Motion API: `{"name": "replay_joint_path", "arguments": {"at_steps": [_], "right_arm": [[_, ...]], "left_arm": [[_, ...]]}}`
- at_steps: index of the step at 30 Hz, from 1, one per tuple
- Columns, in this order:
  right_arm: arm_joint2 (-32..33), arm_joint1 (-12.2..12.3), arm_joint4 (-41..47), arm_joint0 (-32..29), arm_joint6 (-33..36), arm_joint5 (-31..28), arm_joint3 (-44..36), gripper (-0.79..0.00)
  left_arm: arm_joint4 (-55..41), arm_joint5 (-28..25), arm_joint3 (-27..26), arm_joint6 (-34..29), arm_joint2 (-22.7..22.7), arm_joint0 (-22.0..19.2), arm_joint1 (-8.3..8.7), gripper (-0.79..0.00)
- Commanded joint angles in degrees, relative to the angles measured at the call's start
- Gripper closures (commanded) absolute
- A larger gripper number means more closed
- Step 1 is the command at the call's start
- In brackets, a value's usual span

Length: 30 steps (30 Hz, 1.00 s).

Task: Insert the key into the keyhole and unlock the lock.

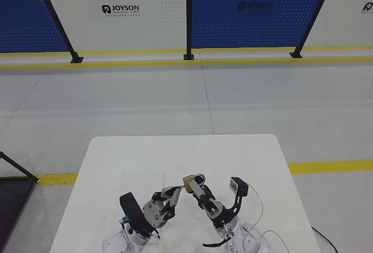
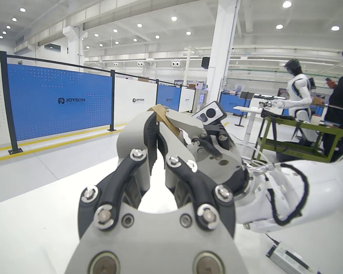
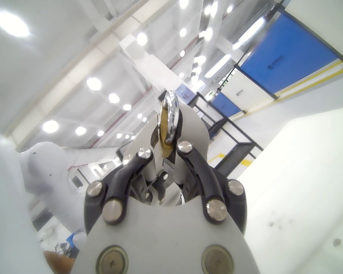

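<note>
Left gripper (image 2: pixel 161 121) is squeezing the key (image 2: pixel 163 116) against the lock (image 3: pixel 168 125), which the right gripper (image 3: pixel 173 115) is clamping above the table (image 1: pixel 142 158). Fence panels (image 1: pixel 120 22) are showing a logo.

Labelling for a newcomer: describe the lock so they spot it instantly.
Over the white table, two grippers meet near its middle. In the right gripper's fingers is the lock: a small brass block with a shiny silver loop, amid grey and black parts.

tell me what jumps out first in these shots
The brass padlock, chrome shackle showing, sits clamped in the right gripper's fingers over the white table's middle. The left gripper meets it tip to tip there. Blue fence panels line the far side of the floor.
</note>
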Motion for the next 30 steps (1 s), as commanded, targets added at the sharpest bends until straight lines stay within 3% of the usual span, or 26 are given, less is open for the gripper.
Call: {"name": "replay_joint_path", "arguments": {"at_steps": [1,19,30], "right_arm": [[0.0,0.01,0.06,0.02,0.28,-0.1,-0.01,0.0],[0.33,0.08,0.98,-0.22,1.68,-0.08,-0.29,0.0],[0.54,0.09,1.45,-0.36,2.09,-0.14,-0.48,0.0]], "left_arm": [[1.66,1.09,0.17,1.0,0.13,-0.11,0.05,0.0],[19.1,16.29,1.79,8.77,1.41,-1.68,0.55,0.0],[27.36,24.93,2.3,9.87,1.27,-2.69,0.91,0.0]]}}
